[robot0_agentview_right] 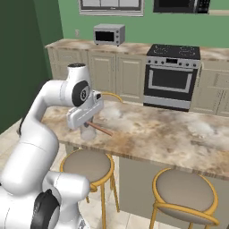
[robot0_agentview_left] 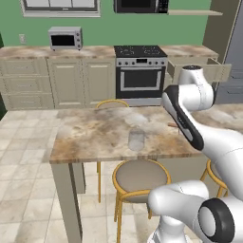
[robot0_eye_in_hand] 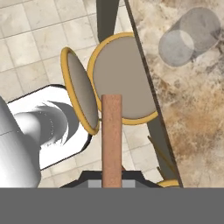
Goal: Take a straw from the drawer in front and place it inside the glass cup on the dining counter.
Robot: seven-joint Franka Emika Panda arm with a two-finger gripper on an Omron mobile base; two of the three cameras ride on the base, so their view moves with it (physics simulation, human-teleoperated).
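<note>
The claw is clamped narrow on the straw; in the hand view the straw rises straight out from between the dark finger tips as a reddish-brown stick. In the right base view the straw projects from the claw to the right, slightly downward, over the marbled surface of the dining counter.

The glass cup stands upright on the surface, directly below the claw in the right base view, near the edge of the surface that faces the robot. In the hand view the glass cup appears ahead of the straw's tip and off to the right, apart from the straw. In the left base view the glass cup stands on the surface, to the left of the forearm; the straw shows as a short reddish piece beside the forearm.

The drawer stands pulled out of the beige cabinets to the right of the stove, well beyond the claw, past the far edge of the surface.

A round stool with a yellow frame stands under the surface edge below the claw. A second stool stands further right. A toaster oven sits on the rear worktop.
</note>
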